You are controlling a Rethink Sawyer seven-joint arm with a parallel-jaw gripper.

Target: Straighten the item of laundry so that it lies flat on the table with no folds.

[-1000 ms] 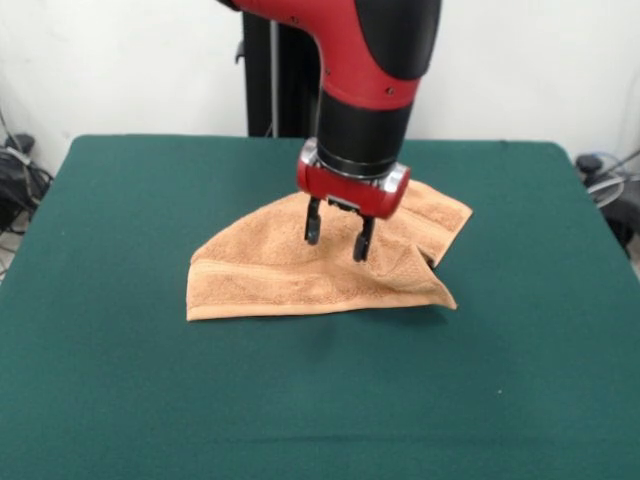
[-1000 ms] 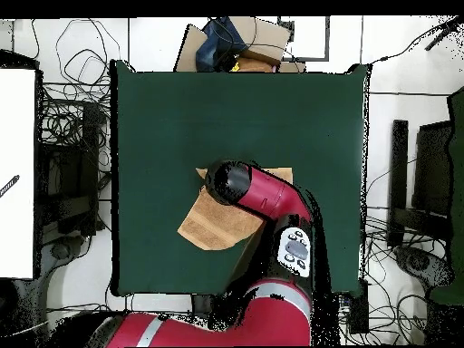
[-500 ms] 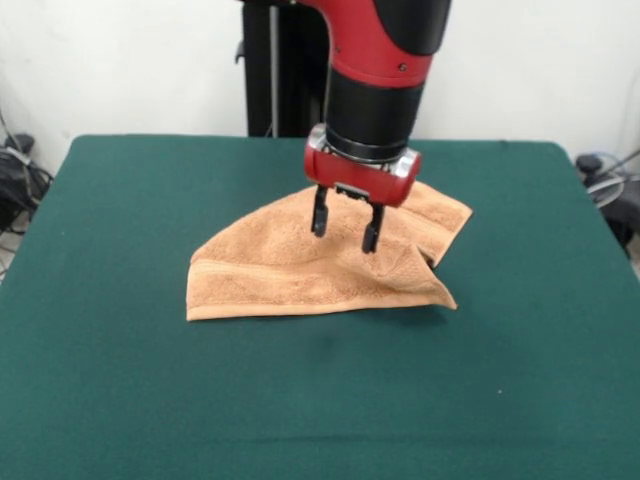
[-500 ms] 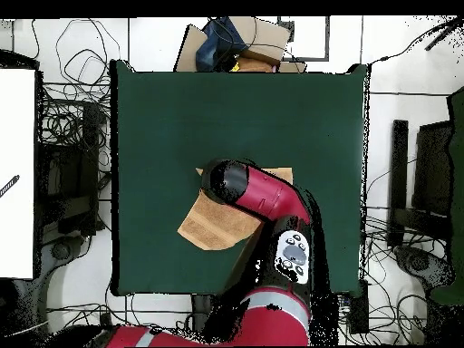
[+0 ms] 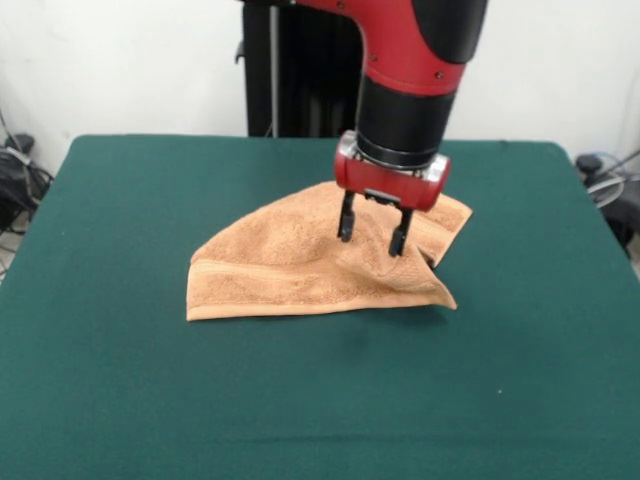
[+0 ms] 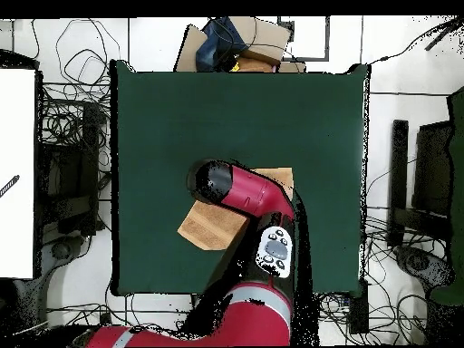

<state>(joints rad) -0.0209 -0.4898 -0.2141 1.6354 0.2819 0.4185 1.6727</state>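
Your gripper (image 5: pixel 372 229) hangs with its two dark fingers (image 5: pixel 346 218) spread apart, holding nothing, tips pointing down over the orange-tan towel (image 5: pixel 300 265). The towel lies folded on the green table (image 5: pixel 120 380): most of it spreads below and to the left of the fingers in the front view, a raised fold sits just beneath them, and an upper corner pokes out to their right. You cannot tell whether the tips touch the cloth. From overhead the arm (image 6: pixel 245 192) covers much of the towel (image 6: pixel 207 227).
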